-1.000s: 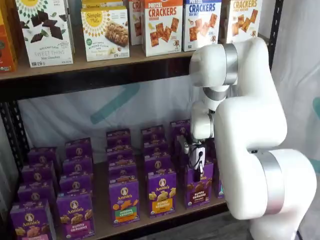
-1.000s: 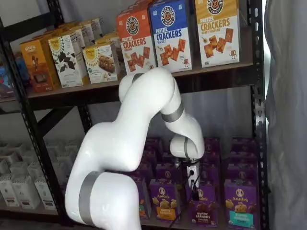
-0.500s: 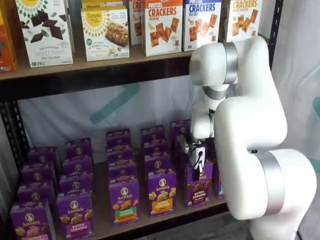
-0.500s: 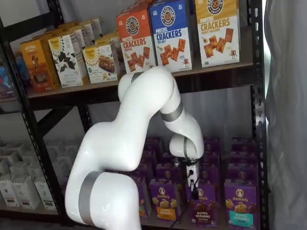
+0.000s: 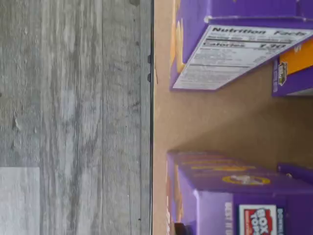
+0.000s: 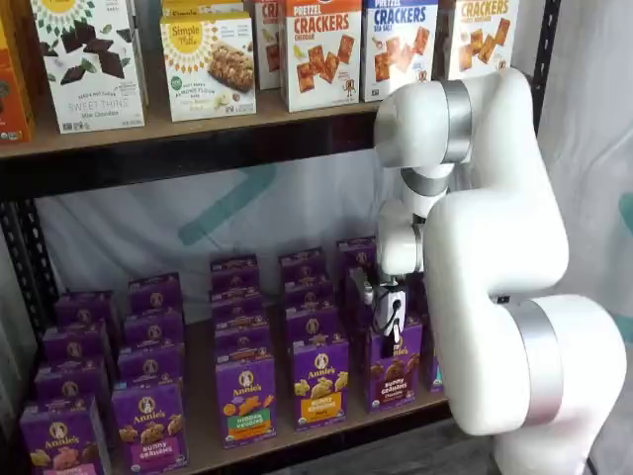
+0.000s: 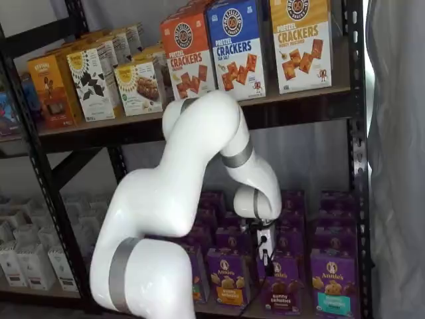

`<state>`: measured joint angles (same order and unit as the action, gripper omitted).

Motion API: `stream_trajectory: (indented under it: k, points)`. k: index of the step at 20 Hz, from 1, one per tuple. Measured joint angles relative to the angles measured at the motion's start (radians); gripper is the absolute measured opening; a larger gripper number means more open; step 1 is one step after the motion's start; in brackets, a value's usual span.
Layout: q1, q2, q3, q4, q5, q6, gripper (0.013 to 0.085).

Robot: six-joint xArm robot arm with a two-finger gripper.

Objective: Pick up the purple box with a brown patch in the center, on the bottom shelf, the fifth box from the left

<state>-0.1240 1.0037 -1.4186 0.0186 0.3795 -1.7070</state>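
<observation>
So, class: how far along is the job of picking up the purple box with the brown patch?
Done: the claw has reached the purple box and shut on its top. In hand: the grip. Left: lifting it; its base seems to rest on the bottom shelf in both shelf views.

purple box with dark brown crackers on the light-brown bottom shelf; white arm.

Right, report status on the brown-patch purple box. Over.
Claw shut on the purple box, gripping its top. Box upright at the front edge of the bottom shelf, not visibly lifted. Neighbouring cartons close on both sides; nothing blocks a lift.
</observation>
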Motion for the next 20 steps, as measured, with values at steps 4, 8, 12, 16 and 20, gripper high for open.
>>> stream_trajectory:
  k: [4, 8, 12, 16, 20]
  points:
    - [0.003, -0.014, 0.021, 0.021, -0.009, -0.017, 0.033]
    - [0.006, -0.044, 0.051, 0.026, 0.016, -0.018, 0.033]
    - [0.006, -0.085, 0.109, 0.001, 0.0, 0.005, 0.033]
    - [0.008, -0.145, 0.189, 0.012, -0.01, -0.004, 0.033]
    - [0.013, -0.21, 0.276, 0.031, -0.02, -0.016, 0.033]
